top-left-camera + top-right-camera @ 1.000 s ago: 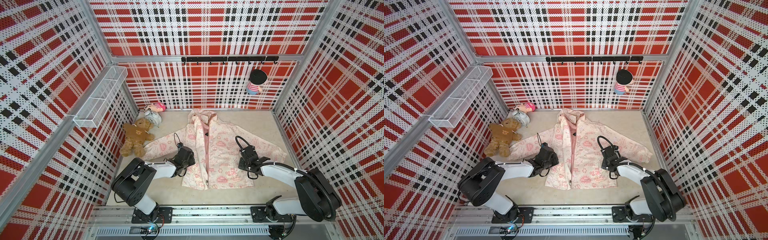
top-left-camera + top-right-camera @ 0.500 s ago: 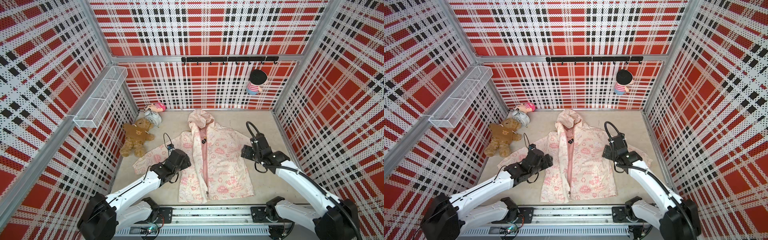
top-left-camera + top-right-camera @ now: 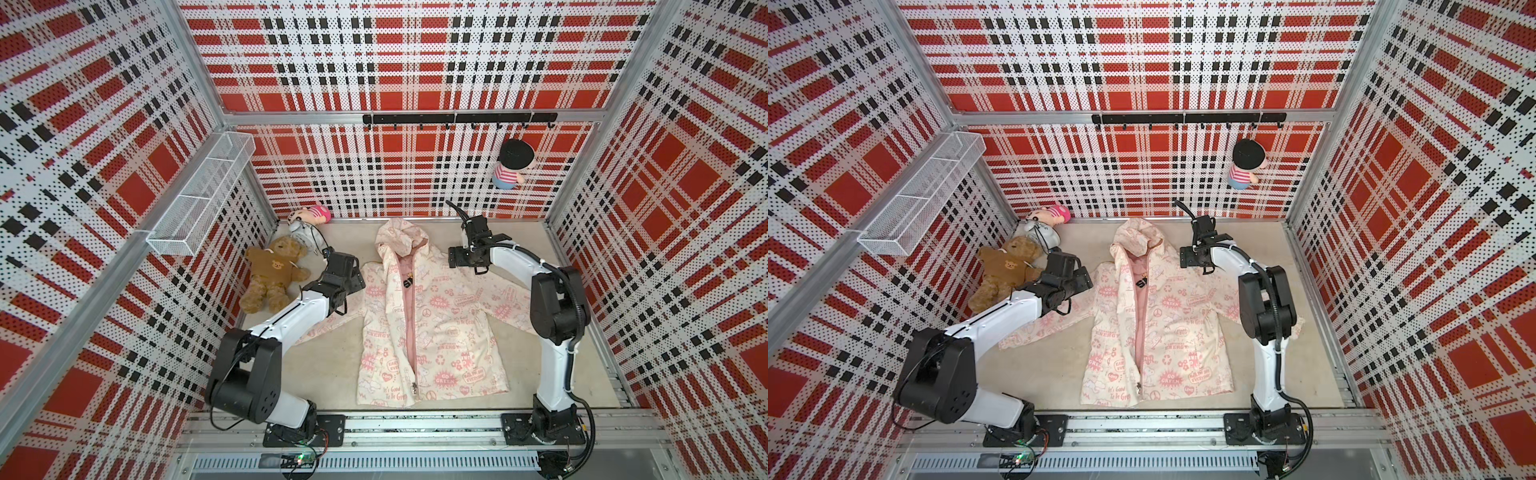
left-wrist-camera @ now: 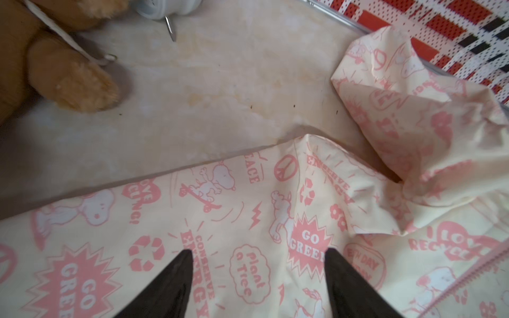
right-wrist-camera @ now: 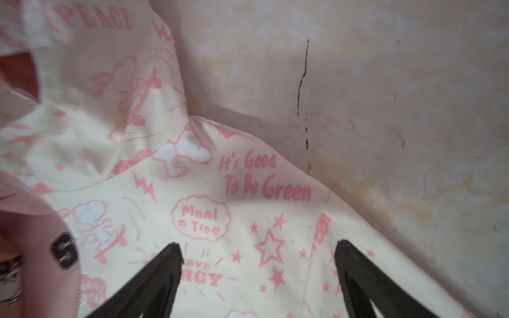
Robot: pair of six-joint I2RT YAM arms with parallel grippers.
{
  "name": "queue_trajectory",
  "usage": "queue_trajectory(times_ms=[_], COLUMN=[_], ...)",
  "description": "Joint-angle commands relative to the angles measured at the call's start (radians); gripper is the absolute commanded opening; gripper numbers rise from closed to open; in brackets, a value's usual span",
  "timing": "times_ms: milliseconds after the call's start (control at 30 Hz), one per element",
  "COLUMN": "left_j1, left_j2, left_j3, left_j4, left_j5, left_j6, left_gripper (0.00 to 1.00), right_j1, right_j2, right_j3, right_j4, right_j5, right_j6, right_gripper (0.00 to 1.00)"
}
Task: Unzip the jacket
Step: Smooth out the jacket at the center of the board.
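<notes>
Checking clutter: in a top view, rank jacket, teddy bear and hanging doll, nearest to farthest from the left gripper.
1. Jacket: its shoulder lies right under the left gripper.
2. Bear: beside it, toward the left wall.
3. Hanging doll: up on the back wall, right side.

Brown teddy bear (image 3: 270,276) lies face-up — striped doll (image 3: 509,168) hangs below the black hook rail (image 3: 457,118).

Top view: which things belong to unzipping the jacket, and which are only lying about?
For the job: jacket, its pink zipper, left gripper, right gripper.
Lying about: brown teddy bear, pink-capped doll, striped-shirt doll on the hook rail, white wire basket.
</notes>
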Motion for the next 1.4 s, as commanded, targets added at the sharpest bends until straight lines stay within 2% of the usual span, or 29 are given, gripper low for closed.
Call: queue_trajectory(times_ms=[0,133,233,333,433,533,667,800,833,867,900,933,1033,1100,1200,1367], left_j1=[0.001,0.032,0.046,0.104,0.122,0.13,0.144,0.156,0.158,0.157,0.157,0.155,0.133,0.102,0.062,0.021], left_j2=[0.055,0.142,0.198,0.252,0.276,0.263,0.235,0.173,0.15,0.128,0.1,0.07,-0.017,-0.061,-0.067,0.054], left_j3=[0.003,-0.012,-0.011,-0.01,-0.013,-0.026,-0.048,-0.071,-0.072,-0.072,-0.072,-0.069,-0.046,-0.017,0.041,0.142], left_j4=[0.053,0.094,0.127,0.158,0.167,0.167,0.157,0.136,0.132,0.129,0.134,0.136,0.149,0.17,0.199,0.173], left_j5=[0.024,0.05,0.071,0.098,0.092,0.056,0.007,-0.068,-0.091,-0.107,-0.115,-0.121,-0.131,-0.132,-0.129,-0.065], left_j6=[0.007,-0.024,-0.047,-0.077,-0.094,-0.091,-0.079,-0.063,-0.052,-0.04,-0.022,-0.006,0.041,0.064,0.076,0.051], left_gripper=[0.71,0.64,0.52,0.3,0.26,0.18,0.11,0.05,0.04,0.04,0.08,0.17,0.46,0.57,0.68,0.71], right_j1=[-0.04,-0.071,-0.077,-0.091,-0.119,-0.164,-0.215,-0.235,-0.241,-0.244,-0.246,-0.246,-0.238,-0.207,-0.112,-0.014], right_j2=[0.075,0.142,0.171,0.179,0.167,0.154,0.132,0.089,0.074,0.061,0.043,0.026,-0.046,-0.101,-0.121,-0.1], right_j3=[0.08,0.107,0.117,0.101,0.068,0.062,0.077,0.076,0.07,0.063,0.057,0.055,0.019,-0.008,0.026,0.017], right_j4=[-0.088,-0.124,-0.157,-0.158,-0.137,-0.121,-0.095,-0.077,-0.072,-0.069,-0.069,-0.071,-0.028,0.03,0.066,0.29], right_j5=[0.072,0.11,0.17,0.211,0.233,0.257,0.29,0.349,0.352,0.337,0.293,0.239,-0.017,-0.167,-0.301,-0.469], right_j6=[-0.05,-0.065,-0.087,-0.101,-0.105,-0.106,-0.125,-0.154,-0.153,-0.155,-0.161,-0.165,-0.155,-0.148,-0.134,0.012], right_gripper=[0.91,0.88,0.79,0.46,0.24,0.16,0.14,0.19,0.25,0.36,0.5,0.61,0.71,0.76,0.82,0.89])
